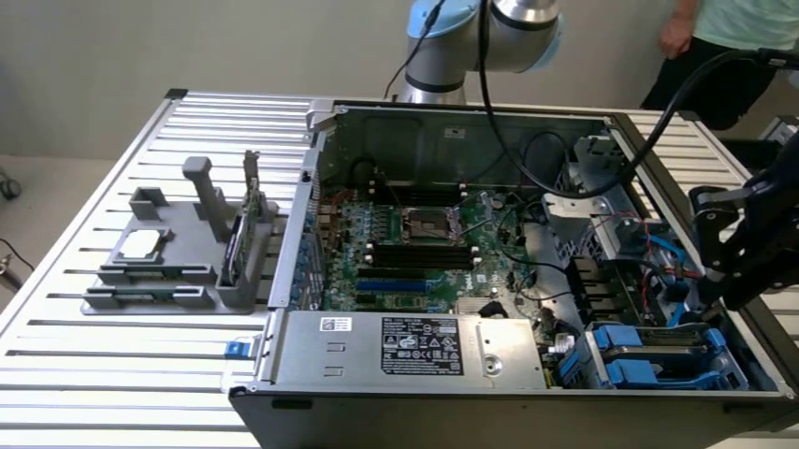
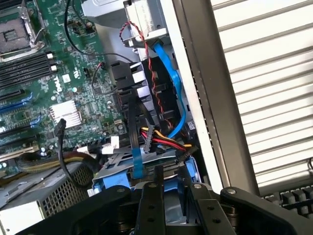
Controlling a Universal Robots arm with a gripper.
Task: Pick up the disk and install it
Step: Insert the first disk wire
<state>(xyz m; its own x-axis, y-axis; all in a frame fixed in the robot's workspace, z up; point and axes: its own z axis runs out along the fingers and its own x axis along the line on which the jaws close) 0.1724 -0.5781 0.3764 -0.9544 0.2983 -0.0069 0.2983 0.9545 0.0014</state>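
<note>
Over drive bay (image 1: 620, 365), exterior view's right: gripper (image 2: 170, 178) w/ jaws partway closed, holding nothing. Pickup not done yet; no disk is in gripper, so install isn't finished. Beyond: blue data cable (image 2: 177, 90), then mobo (image 2: 58, 98); parts stand (image 1: 175, 253) well apart, outside case (image 1: 500, 117).

Above the board (image 1: 374, 267) in the middle of the case (image 1: 450, 126) there is open room, though black cables (image 1: 485, 94) drop across its far part. The case's near corner on the exterior view's right is tight. The drive bay sits there with the gripper (image 2: 172, 192) above it, and a blue cable (image 2: 176, 103) and red-yellow wires (image 2: 164, 142) run just beside, against the wall.
</note>
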